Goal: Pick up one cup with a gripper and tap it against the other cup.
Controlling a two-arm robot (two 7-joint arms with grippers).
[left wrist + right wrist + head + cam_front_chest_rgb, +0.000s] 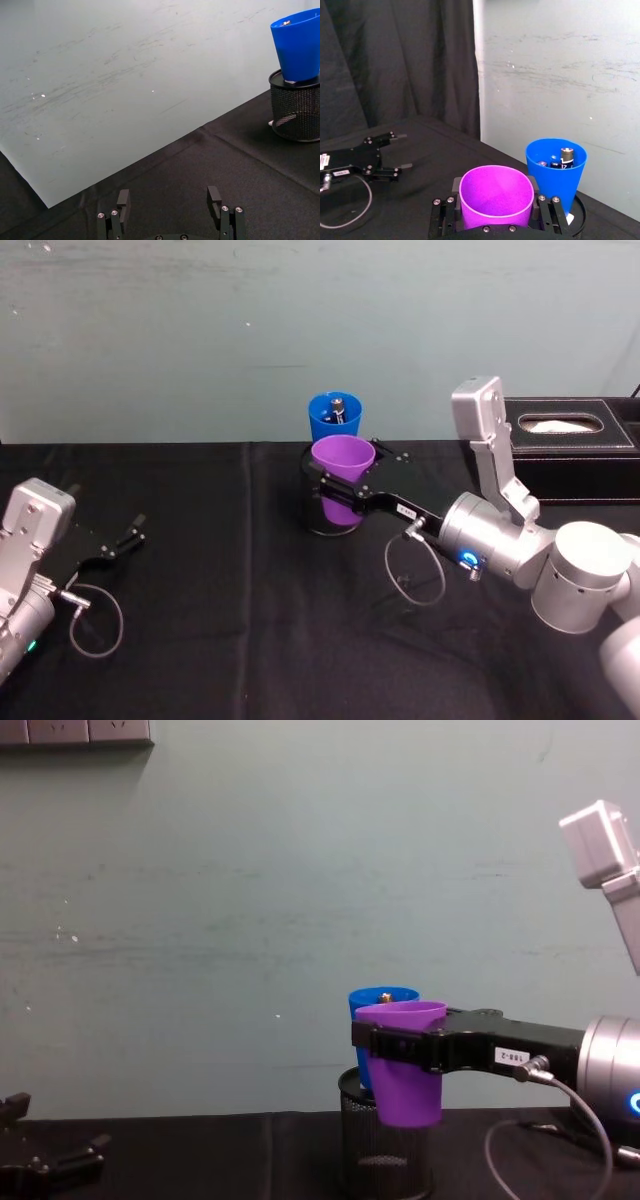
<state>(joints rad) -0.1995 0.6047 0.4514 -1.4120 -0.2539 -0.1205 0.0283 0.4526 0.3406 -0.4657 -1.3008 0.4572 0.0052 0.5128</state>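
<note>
Right gripper [385,1042] pinching purple cup [405,1080] below rim, holding it raised, upright, just beside blue cup [335,420] sitting on mesh holder [385,1145]: positioning for tap; contact unclear. Left gripper [125,537] idling above table [220,620], spread.

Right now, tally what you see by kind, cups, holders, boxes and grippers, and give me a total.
Cups: 2, the purple cup held in the right gripper, the blue cup standing on the mesh holder.
Mesh holder: 1.
Tissue box: 1.
Grippers: 2, the left gripper parked open.
Total: 6.
</note>
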